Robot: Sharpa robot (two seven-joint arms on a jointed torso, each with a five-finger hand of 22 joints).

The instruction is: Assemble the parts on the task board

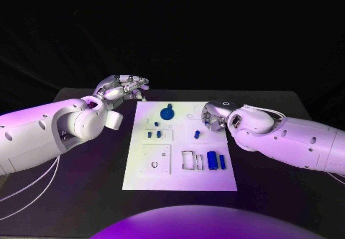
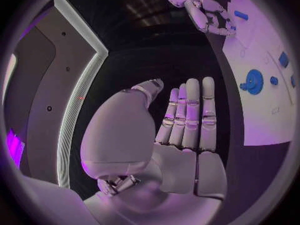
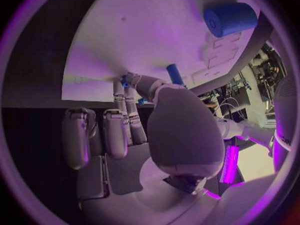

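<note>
Two fingertips (image 3: 127, 81) of right hand (image 1: 213, 119) pinching small blue part (image 3: 125, 83).

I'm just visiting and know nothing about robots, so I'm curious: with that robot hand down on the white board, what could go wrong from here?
The right robot hand seems to pinch a small blue part with just its fingertips, so the part might slip or tilt. Its fingers press close to the task board, which could shift. Another small blue peg stands just beside them and might get knocked. The left robot hand hovers open off the board.
</note>
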